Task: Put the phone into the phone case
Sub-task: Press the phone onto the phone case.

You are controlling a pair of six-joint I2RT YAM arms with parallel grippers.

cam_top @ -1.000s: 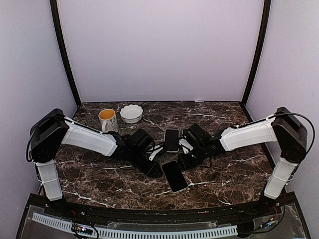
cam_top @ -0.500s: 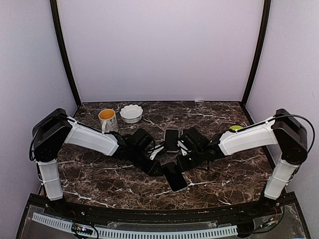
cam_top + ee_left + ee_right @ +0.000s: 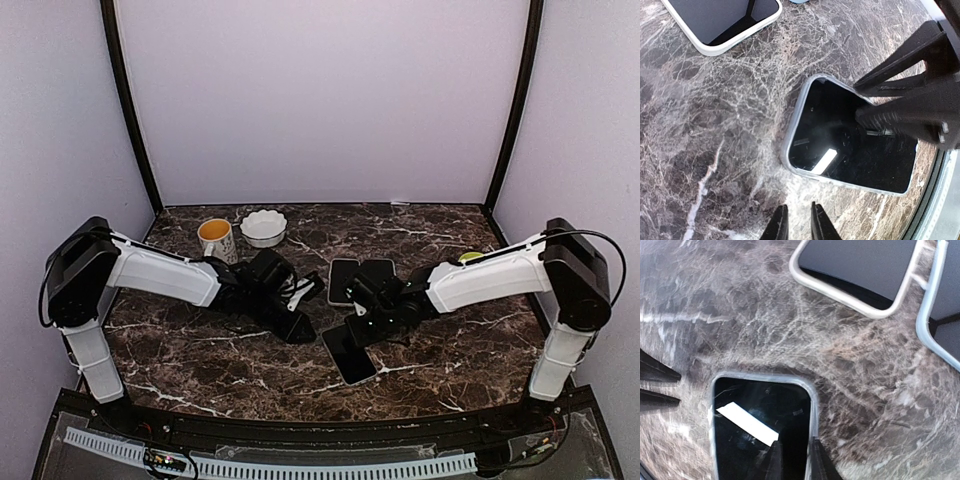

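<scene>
The phone [image 3: 352, 358], a glossy black slab with a clear rim, lies flat near the table's front; it also shows as the phone [image 3: 855, 145] and the phone [image 3: 760, 430]. A white-rimmed case [image 3: 345, 282] lies behind it, seen too as the case [image 3: 720, 20] and the case [image 3: 860, 265]. Beside that lies a second rimmed dark piece [image 3: 378, 270], also the second piece [image 3: 942, 300]. My right gripper [image 3: 357, 335] is partly open, and in the wrist view the right gripper [image 3: 794, 450] has its tips over the phone's far right edge. My left gripper [image 3: 300, 328], also the left gripper [image 3: 796, 212], is slightly open just left of the phone, apart from it.
A yellow-lined mug [image 3: 216, 240] and a white scalloped bowl [image 3: 264, 227] stand at the back left of the marble table [image 3: 180, 350]. Both arms reach toward the middle, their wrists close together.
My right gripper has moved nearer and leftward onto the phone's far end, uncovering the second dark piece. My left gripper has drawn back slightly from the phone.
</scene>
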